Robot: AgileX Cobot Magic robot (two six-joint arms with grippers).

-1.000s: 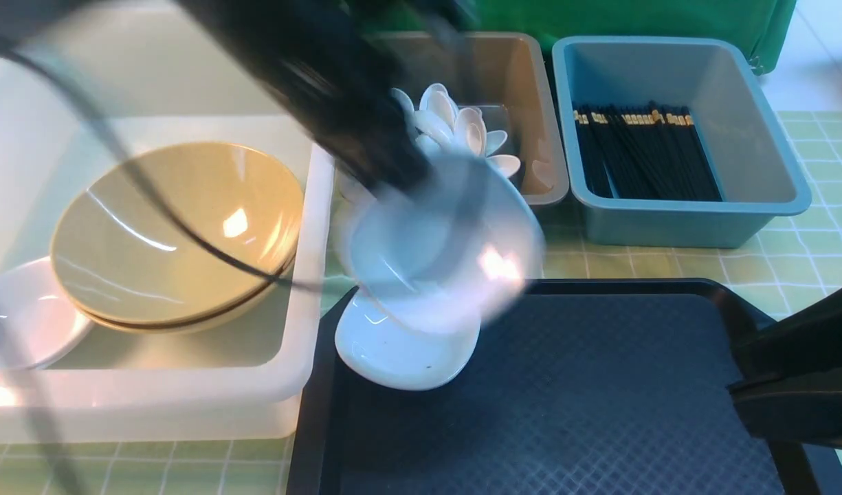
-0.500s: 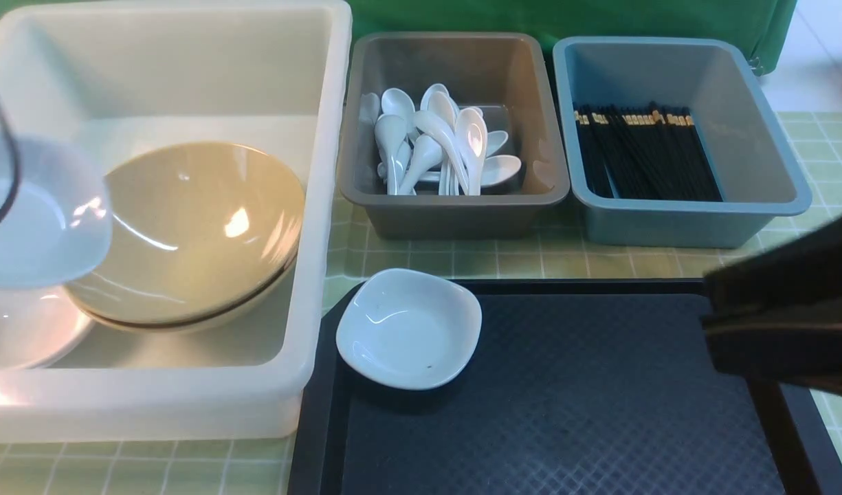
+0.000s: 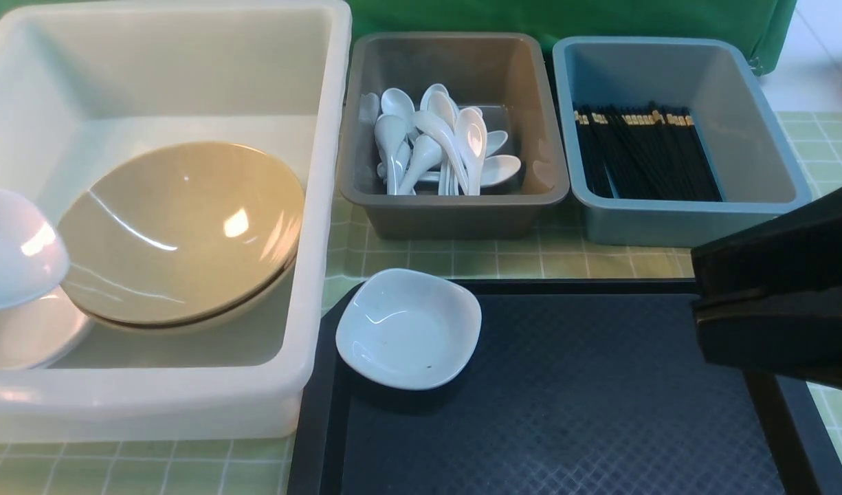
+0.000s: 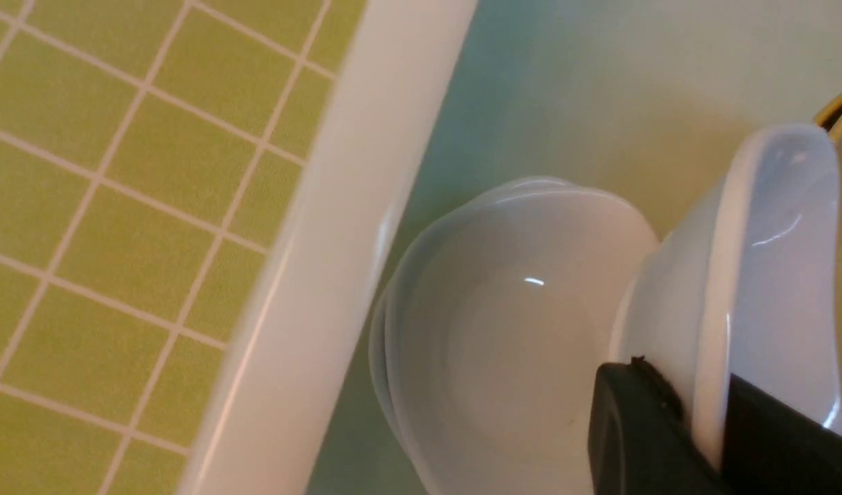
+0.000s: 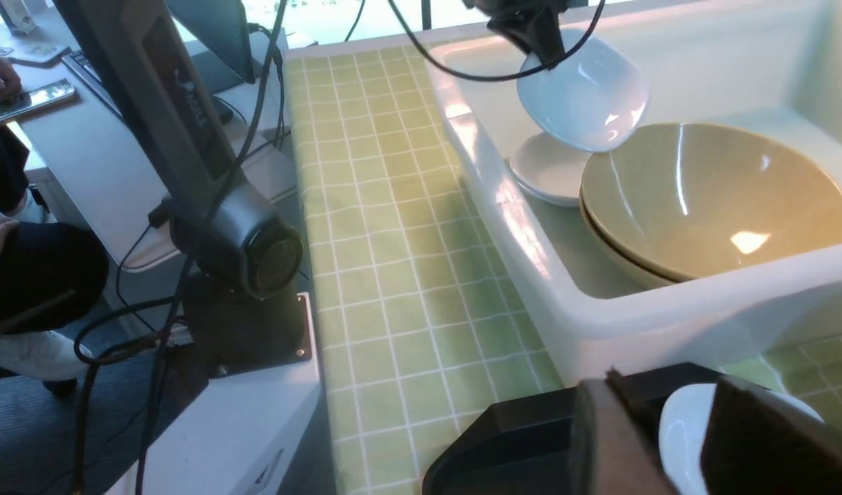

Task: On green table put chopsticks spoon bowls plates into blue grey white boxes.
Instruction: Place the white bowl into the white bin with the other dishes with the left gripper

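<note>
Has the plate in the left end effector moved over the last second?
Yes, the plate went leftward, from over the black tray to over the white box.

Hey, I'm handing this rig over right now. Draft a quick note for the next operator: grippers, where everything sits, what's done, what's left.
Left gripper: shut on the rim of a white plate, which is tilted above the plate stack inside the white box.
Right gripper: open and empty, over the right side of the black tray.
Done: two tan bowls are in the white box, spoons in the grey box, chopsticks in the blue box.
Left: set the held plate down, then move the last plate from the tray's far left corner into the white box.
</note>
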